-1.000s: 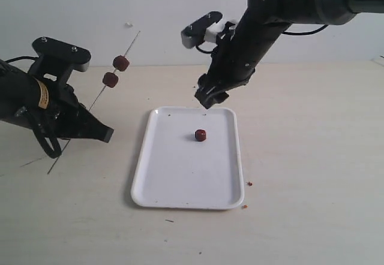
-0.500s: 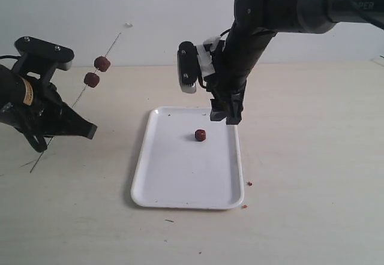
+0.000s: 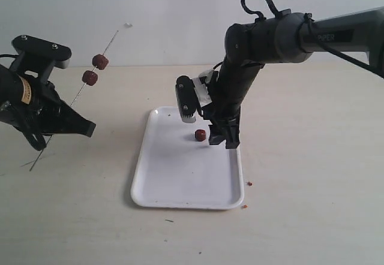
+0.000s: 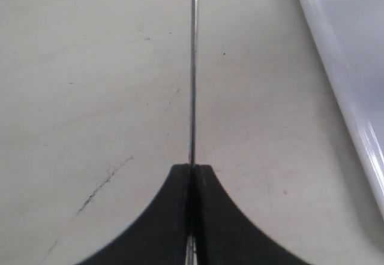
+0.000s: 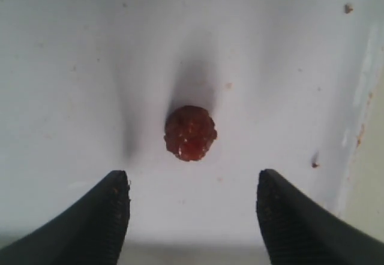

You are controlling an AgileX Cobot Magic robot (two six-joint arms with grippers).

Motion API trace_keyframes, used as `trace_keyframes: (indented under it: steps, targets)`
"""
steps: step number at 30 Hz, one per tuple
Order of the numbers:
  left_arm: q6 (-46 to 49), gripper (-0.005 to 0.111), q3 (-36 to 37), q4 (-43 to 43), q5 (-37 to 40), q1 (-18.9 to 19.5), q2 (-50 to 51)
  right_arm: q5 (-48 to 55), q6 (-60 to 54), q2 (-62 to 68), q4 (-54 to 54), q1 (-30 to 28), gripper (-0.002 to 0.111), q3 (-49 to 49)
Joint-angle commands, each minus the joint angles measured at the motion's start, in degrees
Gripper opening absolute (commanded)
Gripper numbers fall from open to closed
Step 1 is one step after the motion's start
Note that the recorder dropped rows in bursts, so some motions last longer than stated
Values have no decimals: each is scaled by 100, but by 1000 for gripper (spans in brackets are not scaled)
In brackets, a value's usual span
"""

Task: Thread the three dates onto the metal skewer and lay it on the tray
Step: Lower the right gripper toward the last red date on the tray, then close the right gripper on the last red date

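**A:** What had moved?

**B:** The right gripper (image 3: 226,138) had come down. Half a second before, it hung over the far rim of the tray (image 3: 180,184). Now it sat low over the tray, just beside the loose date (image 3: 200,135). The left gripper (image 3: 57,127) had hardly shifted in that half second.

**A:** And the count?

**B:** There were three dates. Two were threaded on the skewer (image 3: 72,102), an upper date (image 3: 100,62) and a lower date (image 3: 90,77), close together near its raised end. The third lay alone on the tray's white floor, in the far half. There was one skewer, one tray and two arms. A couple of reddish crumbs (image 3: 249,183) lay on the table (image 3: 312,175) off the tray's near right corner.

**A:** How did the grippers stand?

**B:** The left was clenched on the skewer, fingers pressed together around the rod, which slanted up and away over the table to the left of the tray. The right was spread wide and grasped nothing. In its wrist view the loose date lay just ahead of the two fingertips, in line with the gap and touching neither.

**A:** Had the dates on the skewer changed?

**B:** No, both sat as before.
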Motion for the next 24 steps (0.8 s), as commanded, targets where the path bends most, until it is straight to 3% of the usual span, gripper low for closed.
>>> trace_keyframes:
  steps: [1, 8, 24]
  targets:
    - [-11, 0, -31, 31, -68, 12, -11, -206, -258, 20, 423, 8, 59, -10]
    - [-11, 0, -31, 31, -68, 12, -11, -150, -208, 97, 423, 8, 57, -55]
    - [-11, 0, -31, 31, -68, 12, -11, 1569, 582, 752, 215, 8, 57, -1462]
